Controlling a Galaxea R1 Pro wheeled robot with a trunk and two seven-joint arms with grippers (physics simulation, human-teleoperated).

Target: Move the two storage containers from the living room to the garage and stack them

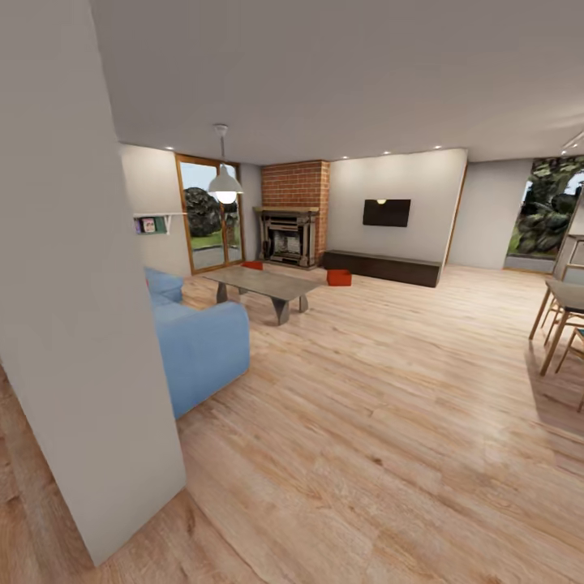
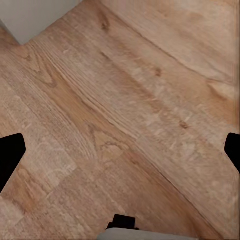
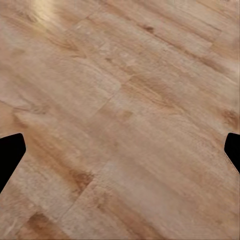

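Two end effectors, both spread wide. Left end effector (image 2: pixel 120 150): dark fingertips (image 2: pixel 10 155) at opposite edges of the left wrist view, nothing between them but light wood-plank floor (image 2: pixel 125 100); a pale wall corner (image 2: pixel 30 15) meets the planks nearby. Right end effector (image 3: pixel 120 150): fingertips (image 3: pixel 10 155) likewise far apart, empty, over bare planks (image 3: pixel 125 110).

Head view looks into the living room across wood floor (image 1: pixel 381 422). Landmark: brick fireplace (image 1: pixel 294 212) on the far wall. First storage container (image 1: pixel 339 277), orange-red, sits on the floor just right of the fireplace, in front of the left end of the long dark cabinet (image 1: pixel 383 268). Second storage container (image 1: pixel 253 264) lies on the floor just left of the fireplace, partly hidden behind the grey coffee bench (image 1: pixel 264 285). Both are well apart from the robot.

Wall TV (image 1: pixel 386 212) right of the fireplace, above the cabinet. Glass door (image 1: pixel 211 215) left of the fireplace; white pendant lamp (image 1: pixel 225 185) hangs in front of it. Blue sofa (image 1: pixel 199 341) nearer than the bench. Pale wall (image 1: pixel 73 284) close by at the left. Wooden chair (image 1: pixel 564 320) far right.
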